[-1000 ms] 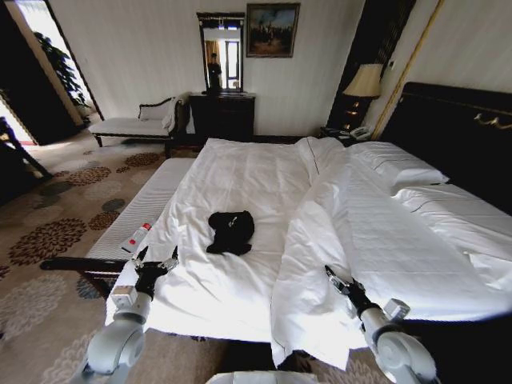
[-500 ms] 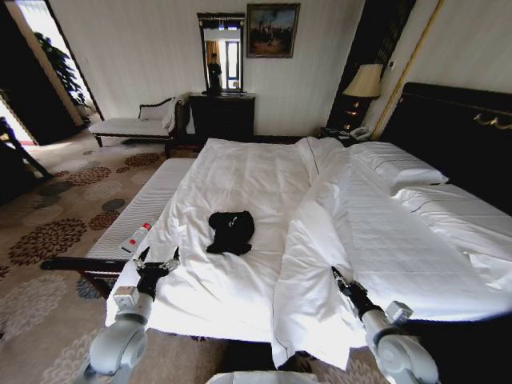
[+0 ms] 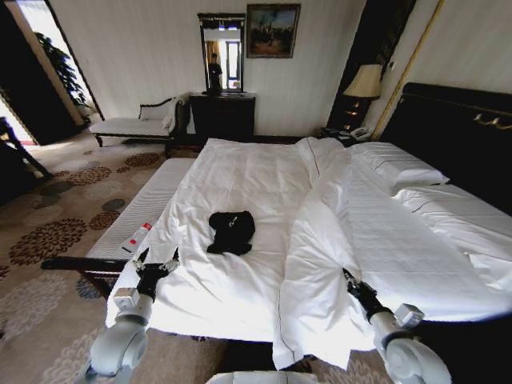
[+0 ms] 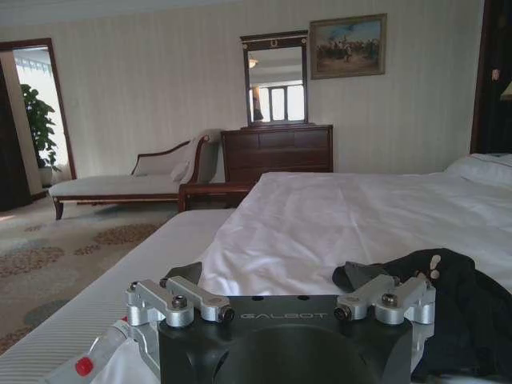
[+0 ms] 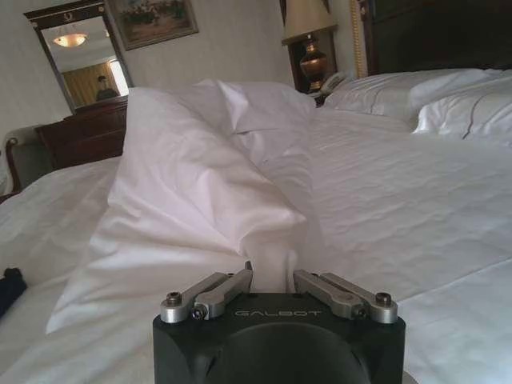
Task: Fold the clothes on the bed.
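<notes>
white bed (image 3: 240, 180) with crumpled black clothes (image 3: 230, 232); left pincer (image 3: 157, 263) agape, empty; right pincer (image 3: 349, 278) pinching duvet (image 3: 320, 264)

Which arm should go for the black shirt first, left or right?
Left, probably. The left gripper sits open at the bed's near edge, flat sheet between it and the black shirt. The right gripper is shut on the bunched duvet.
</notes>
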Robot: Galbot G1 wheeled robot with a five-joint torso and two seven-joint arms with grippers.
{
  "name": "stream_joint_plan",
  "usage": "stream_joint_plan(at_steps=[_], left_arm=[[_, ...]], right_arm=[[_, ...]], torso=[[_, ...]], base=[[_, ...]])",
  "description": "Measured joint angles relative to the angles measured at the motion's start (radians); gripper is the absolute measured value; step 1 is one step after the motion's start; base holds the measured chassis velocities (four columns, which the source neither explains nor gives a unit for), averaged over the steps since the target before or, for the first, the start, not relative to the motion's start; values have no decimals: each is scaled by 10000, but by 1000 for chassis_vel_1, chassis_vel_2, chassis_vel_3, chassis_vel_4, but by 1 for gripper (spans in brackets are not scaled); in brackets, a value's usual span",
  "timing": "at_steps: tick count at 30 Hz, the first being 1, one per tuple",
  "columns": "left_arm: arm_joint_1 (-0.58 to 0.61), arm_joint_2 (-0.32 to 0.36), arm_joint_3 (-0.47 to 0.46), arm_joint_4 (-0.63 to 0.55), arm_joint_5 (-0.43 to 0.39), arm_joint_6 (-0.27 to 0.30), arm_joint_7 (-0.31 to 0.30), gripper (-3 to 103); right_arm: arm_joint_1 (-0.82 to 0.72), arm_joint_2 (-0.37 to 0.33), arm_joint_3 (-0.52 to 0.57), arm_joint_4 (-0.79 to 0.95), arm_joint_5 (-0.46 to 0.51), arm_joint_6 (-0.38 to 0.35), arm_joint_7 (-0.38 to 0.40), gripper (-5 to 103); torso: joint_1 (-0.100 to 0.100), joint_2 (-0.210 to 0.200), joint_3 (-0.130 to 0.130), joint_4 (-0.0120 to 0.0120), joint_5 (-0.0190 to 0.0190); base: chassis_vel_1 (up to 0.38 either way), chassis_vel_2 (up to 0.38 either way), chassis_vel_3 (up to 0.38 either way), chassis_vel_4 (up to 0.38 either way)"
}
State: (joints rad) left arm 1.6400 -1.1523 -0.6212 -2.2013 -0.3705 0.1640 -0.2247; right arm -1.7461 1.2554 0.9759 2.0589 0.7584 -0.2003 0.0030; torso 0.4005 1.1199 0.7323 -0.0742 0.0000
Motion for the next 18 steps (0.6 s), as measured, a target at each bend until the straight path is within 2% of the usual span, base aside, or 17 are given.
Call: stream_joint_plan(at_steps=[2, 5, 7, 10, 15, 18], left_arm=[[1, -8, 6, 19, 16, -10, 1, 100], [-9, -27, 27, 41, 34, -17, 3, 100], [34, -81, -15, 33, 68, -29, 9, 100], [216, -253, -153, -59, 168, -59, 12, 100], [230, -292, -134, -85, 221, -60, 8, 100], [246, -310, -142, -85, 231, -61, 6, 100]], right_arm=[[-3, -4, 355, -134, -1, 41, 17, 2], [47, -27, 1480, -550, 49, 218, 94, 2], [157, -39, 1789, -761, 18, 277, 140, 2], [469, -98, 2442, -1523, -413, 491, 191, 2], [663, -130, 3183, -2454, -703, 782, 339, 2], [803, -135, 3590, -3281, -976, 1101, 511, 2]], torso=[[0, 0, 0, 0, 2], [-1, 0, 0, -4, -2], [0, 0, 0, -8, -1], [-1, 0, 0, 7, 1], [0, 0, 0, -4, 0], [0, 1, 0, 0, 0]], base=[[0, 0, 0, 0], [0, 0, 0, 0], [0, 0, 0, 0], [0, 0, 0, 0], [0, 0, 0, 0], [0, 0, 0, 0]])
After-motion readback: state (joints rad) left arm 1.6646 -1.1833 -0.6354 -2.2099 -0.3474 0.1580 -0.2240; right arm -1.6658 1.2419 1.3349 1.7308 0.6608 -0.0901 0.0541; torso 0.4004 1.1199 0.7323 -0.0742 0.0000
